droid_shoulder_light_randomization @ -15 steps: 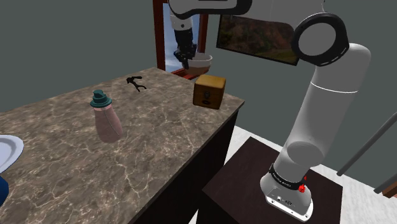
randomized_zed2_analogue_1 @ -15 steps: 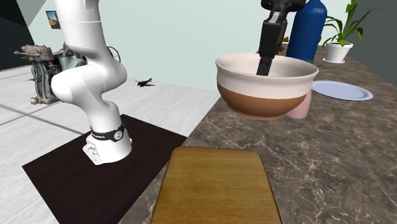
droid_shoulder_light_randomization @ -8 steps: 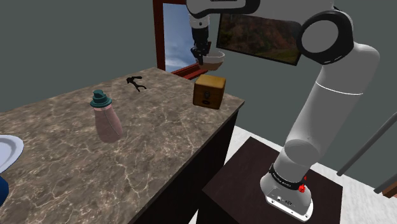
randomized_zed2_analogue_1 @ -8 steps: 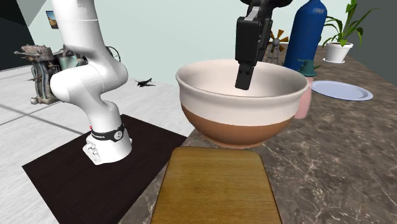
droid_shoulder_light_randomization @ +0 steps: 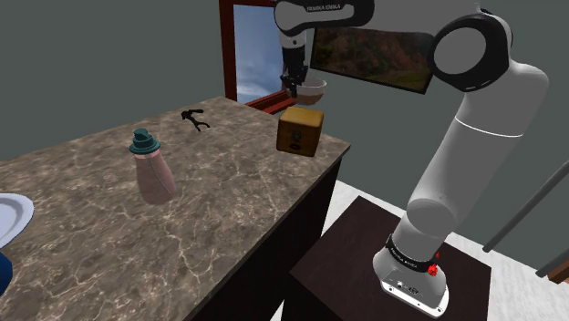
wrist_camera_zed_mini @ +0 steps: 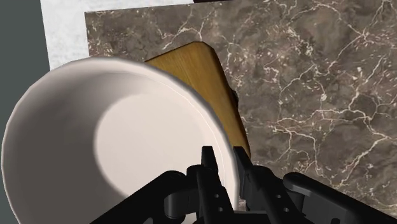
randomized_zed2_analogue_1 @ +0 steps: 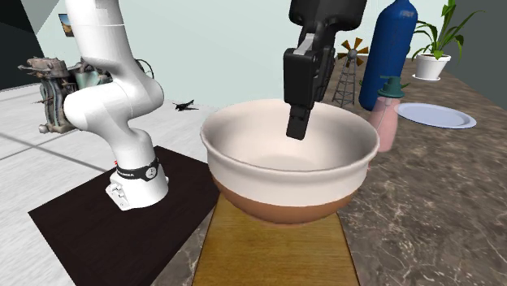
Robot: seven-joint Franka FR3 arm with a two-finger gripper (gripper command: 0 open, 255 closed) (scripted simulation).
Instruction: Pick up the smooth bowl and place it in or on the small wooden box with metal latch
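Note:
A smooth bowl (randomized_zed2_analogue_1: 288,166), white inside with a brown lower half, hangs just above the small wooden box (randomized_zed2_analogue_1: 276,252). My gripper (randomized_zed2_analogue_1: 299,130) is shut on the bowl's rim, one finger inside and one outside. In the wrist view the fingers (wrist_camera_zed_mini: 207,167) clasp the rim of the bowl (wrist_camera_zed_mini: 108,133), and the box (wrist_camera_zed_mini: 207,83) lies under and beyond it. In the shoulder view the gripper (droid_shoulder_light_randomization: 293,87) holds the bowl (droid_shoulder_light_randomization: 312,88) over the box (droid_shoulder_light_randomization: 301,130), which stands near the marble table's (droid_shoulder_light_randomization: 210,210) far right corner.
A pink bottle with a teal cap (droid_shoulder_light_randomization: 153,169), a small black figure (droid_shoulder_light_randomization: 194,119) and a white plate (droid_shoulder_light_randomization: 11,219) are on the table. A tall blue bottle (randomized_zed2_analogue_1: 392,45) and a potted plant (randomized_zed2_analogue_1: 435,41) stand at the far end. The table edge drops off beside the box.
The gripper has carried the bowl to the shoulder view's right, from above the table on the bottle's side of the box to above the box. Its grip has not changed.

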